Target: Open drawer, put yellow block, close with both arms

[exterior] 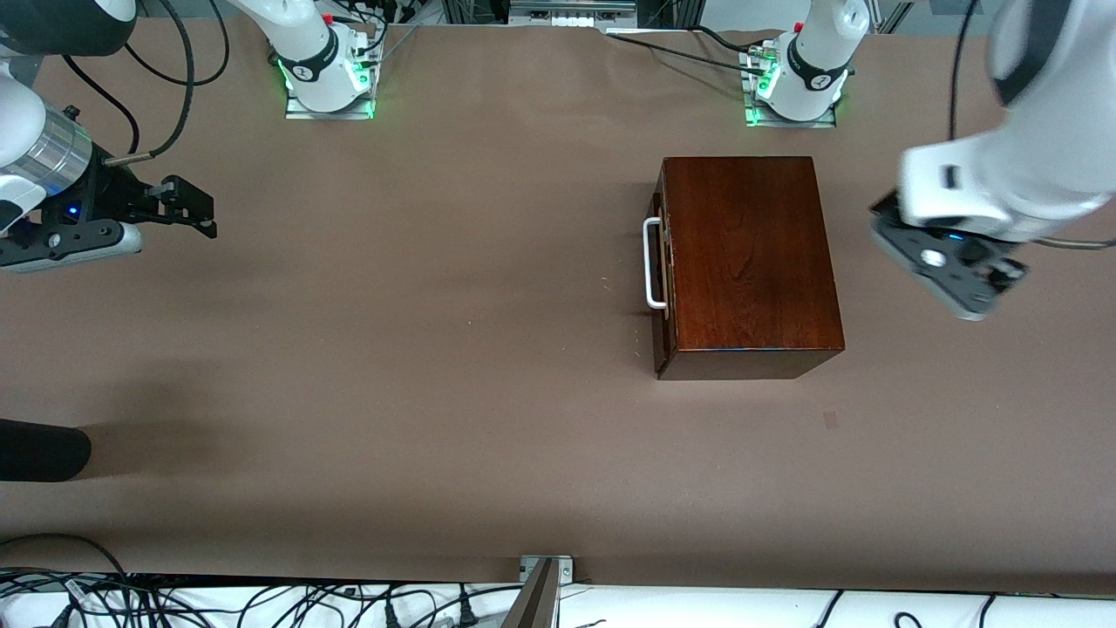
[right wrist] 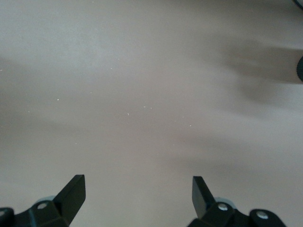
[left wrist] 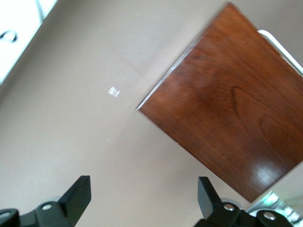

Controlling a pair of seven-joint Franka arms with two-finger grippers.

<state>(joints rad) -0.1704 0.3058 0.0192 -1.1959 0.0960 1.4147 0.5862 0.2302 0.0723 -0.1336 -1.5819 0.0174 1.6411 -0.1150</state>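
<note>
I see the dark reddish-brown box (exterior: pixel 748 262) shut, its drawer (exterior: pixel 662 266) pushed in, white handle (exterior: pixel 652 263) facing the right arm's end of the surface (exterior: pixel 436 349). No yellow block shows. My left pincer (left wrist: pixel 144 194) hangs spread beside the box; my right pincer (right wrist: pixel 138 194), also spread, waits well apart from it.

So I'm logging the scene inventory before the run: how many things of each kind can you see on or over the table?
Wooden box with drawer: 1
White bar handle: 1
Robot end effectors: 2, the left end effector and the right end effector, both open over the table
Yellow blocks: 0 in view
Total: 4
</note>
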